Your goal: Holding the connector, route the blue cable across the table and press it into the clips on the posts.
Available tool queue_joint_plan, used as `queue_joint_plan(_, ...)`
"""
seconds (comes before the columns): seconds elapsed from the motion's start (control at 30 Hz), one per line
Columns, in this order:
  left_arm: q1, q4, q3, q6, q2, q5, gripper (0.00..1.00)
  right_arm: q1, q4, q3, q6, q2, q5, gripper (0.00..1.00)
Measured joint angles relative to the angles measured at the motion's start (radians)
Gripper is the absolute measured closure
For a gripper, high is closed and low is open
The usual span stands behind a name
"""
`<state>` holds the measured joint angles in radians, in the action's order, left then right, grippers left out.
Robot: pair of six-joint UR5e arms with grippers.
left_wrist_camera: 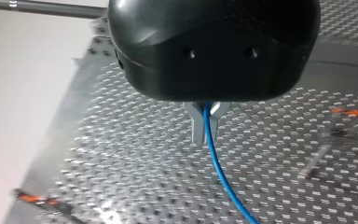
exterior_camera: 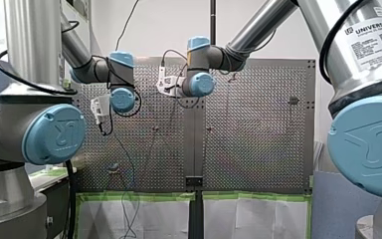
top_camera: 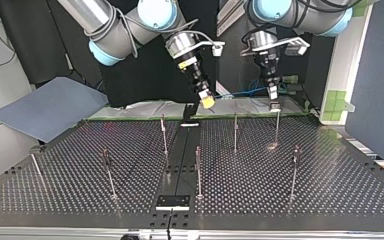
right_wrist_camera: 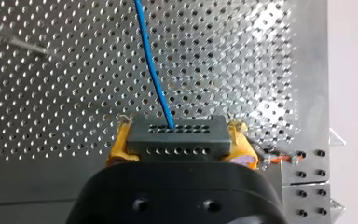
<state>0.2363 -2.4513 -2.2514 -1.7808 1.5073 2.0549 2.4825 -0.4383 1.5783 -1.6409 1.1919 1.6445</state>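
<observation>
In the right wrist view my right gripper [right_wrist_camera: 179,142] has its yellow pads [right_wrist_camera: 120,145] shut on the dark connector [right_wrist_camera: 196,139], and the blue cable [right_wrist_camera: 151,65] runs out ahead of it over the perforated table [right_wrist_camera: 51,93]. In the left wrist view my left gripper [left_wrist_camera: 204,139] has its metal fingers [left_wrist_camera: 197,125] shut on the blue cable [left_wrist_camera: 223,176], which hangs down past them. In the top view the blue cable [top_camera: 240,92] spans between my right gripper [top_camera: 207,101] and my left gripper [top_camera: 274,104], which hovers just over a thin post [top_camera: 277,127].
Several thin posts stand on the table, among them post [top_camera: 164,134], post [top_camera: 235,132] and post [top_camera: 198,170]. A grey-blue sheet [top_camera: 45,110] lies off the table at the top view's left. A black plate [top_camera: 172,202] sits at the near edge.
</observation>
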Motion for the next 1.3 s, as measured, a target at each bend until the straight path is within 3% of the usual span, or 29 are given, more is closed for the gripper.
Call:
queue_joint_plan(0.37,-0.083,-0.066,0.041,-0.078,-0.047,-0.041,1.00,0.023,0.099,-0.099,-0.028,0.000,0.014,1.00)
queue_joint_plan(0.7,-0.108,-0.125,0.101,-0.075,-0.059,-0.068,1.00,0.028,0.200,-0.199,-0.062,-0.003,-0.009,1.00)
queue_joint_plan(0.9,-0.123,-0.169,0.150,-0.075,-0.071,-0.072,1.00,0.019,0.256,-0.255,-0.078,-0.009,-0.016,1.00)
queue_joint_plan(1.3,-0.151,-0.210,0.232,-0.073,-0.082,-0.115,1.00,0.013,0.369,-0.367,-0.114,-0.063,-0.048,1.00)
